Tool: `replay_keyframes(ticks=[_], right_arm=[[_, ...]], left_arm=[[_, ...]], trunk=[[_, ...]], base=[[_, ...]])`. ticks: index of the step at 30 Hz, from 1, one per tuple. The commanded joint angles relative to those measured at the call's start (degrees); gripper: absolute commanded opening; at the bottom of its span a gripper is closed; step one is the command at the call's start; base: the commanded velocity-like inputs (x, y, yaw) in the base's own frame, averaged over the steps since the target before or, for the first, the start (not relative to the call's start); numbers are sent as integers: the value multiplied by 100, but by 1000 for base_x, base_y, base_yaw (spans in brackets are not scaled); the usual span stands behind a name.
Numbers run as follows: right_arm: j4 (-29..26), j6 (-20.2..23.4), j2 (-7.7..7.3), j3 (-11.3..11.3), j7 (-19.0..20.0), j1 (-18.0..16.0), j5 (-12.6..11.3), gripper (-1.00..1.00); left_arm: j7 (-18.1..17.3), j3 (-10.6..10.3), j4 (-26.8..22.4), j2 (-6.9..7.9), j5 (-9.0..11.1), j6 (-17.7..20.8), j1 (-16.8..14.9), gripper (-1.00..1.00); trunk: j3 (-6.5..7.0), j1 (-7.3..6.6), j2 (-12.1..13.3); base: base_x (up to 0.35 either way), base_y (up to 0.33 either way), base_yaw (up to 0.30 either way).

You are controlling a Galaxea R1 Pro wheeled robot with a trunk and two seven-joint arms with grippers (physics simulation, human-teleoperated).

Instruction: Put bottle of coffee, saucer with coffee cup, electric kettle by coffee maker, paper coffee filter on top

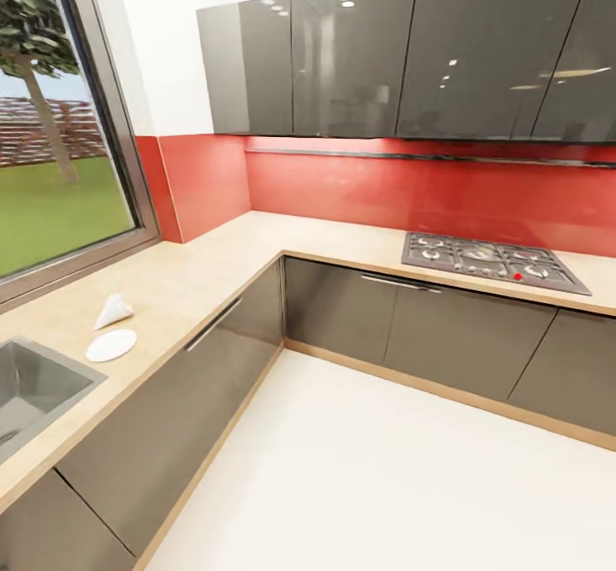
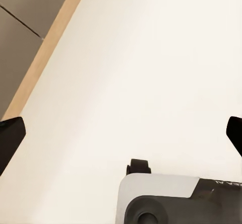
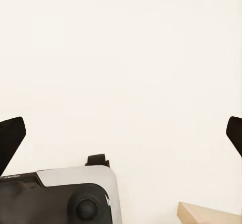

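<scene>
Head view: L-shaped kitchen countertop [image 1: 214,263], light wood, runs along the window wall and turns under the red backsplash. Steel sink [image 1: 34,387] inset at the near left end. Just beyond the sink, the saucer [image 1: 111,345] lies flat on the counter, white and round. A white paper coffee filter [image 1: 113,310], cone-shaped, lies just beside it on the far side; whether the two touch cannot be told. Gas hob [image 1: 492,261] set into the counter's far run, well apart from both. Glossy grey wall cabinets [image 1: 402,53] above; grey cabinet fronts below; pale floor.

Left wrist view: left gripper [image 2: 121,136] hangs over the pale floor, dark fingertips [image 2: 10,138] spread wide, nothing between them. Robot base [image 2: 166,199] below.

Right wrist view: right gripper [image 3: 121,136] likewise spread wide and empty above the floor.
</scene>
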Motion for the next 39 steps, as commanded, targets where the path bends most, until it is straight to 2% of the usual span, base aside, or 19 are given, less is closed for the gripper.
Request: replay_keyframes(ticks=[1,26,39], right_arm=[[2,-21,-2,11,-2,-4,-60,100],[9,-21,-2,11,1,-4,-54,100],[17,-24,-2,20,-2,-4,-53,100]], left_arm=[[-3,16,5,-1,28,-18,-5,100],[-3,15,5,-1,28,-18,-5,100],[-3,8,5,-1,28,-18,-5,100]], trunk=[[-12,6,-11],[-12,6,-11],[-12,6,-11]], base=[[296,-175,0],[314,-136,4],[286,-206,218]])
